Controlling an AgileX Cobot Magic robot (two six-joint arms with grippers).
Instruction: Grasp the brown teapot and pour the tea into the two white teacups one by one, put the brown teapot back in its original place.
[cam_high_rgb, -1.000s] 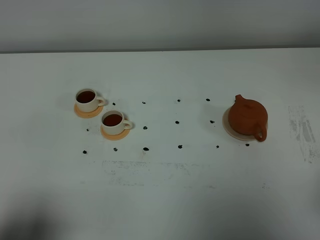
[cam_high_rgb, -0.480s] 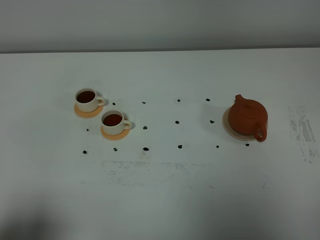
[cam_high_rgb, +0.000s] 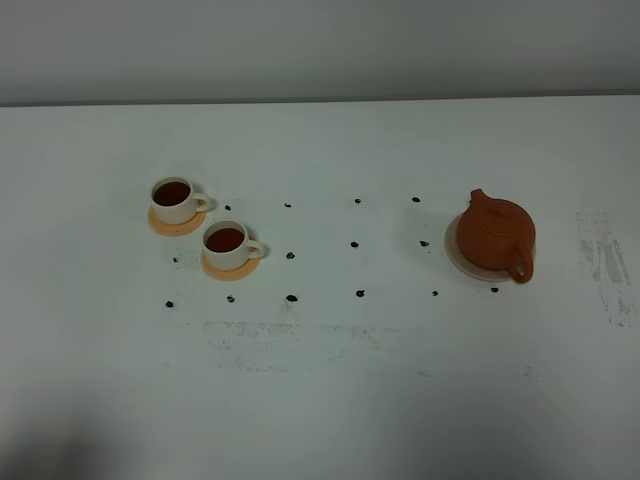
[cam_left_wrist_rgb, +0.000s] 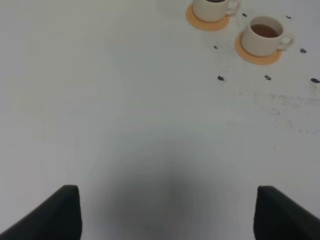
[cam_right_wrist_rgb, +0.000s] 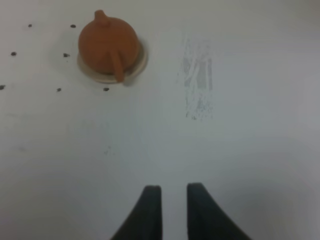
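Observation:
The brown teapot (cam_high_rgb: 495, 235) stands upright on the cream saucer (cam_high_rgb: 452, 250) at the right, handle toward the front; it also shows in the right wrist view (cam_right_wrist_rgb: 107, 45) on its saucer (cam_right_wrist_rgb: 141, 61). Two white teacups (cam_high_rgb: 175, 200) (cam_high_rgb: 228, 243) hold dark tea at the left, and both show in the left wrist view (cam_left_wrist_rgb: 260, 37) (cam_left_wrist_rgb: 212, 7). My left gripper (cam_left_wrist_rgb: 167, 215) is open and empty, well short of the cups. My right gripper (cam_right_wrist_rgb: 174, 210) has its jaws close together, holds nothing, and is well back from the teapot. Neither gripper shows in the high view.
Each cup sits on a round orange coaster (cam_high_rgb: 160, 222) (cam_high_rgb: 212, 268). Small dark dots (cam_high_rgb: 355, 244) mark the white table between the cups and the teapot. Grey scuff marks (cam_high_rgb: 605, 260) lie right of the saucer, and more (cam_high_rgb: 290, 345) toward the front.

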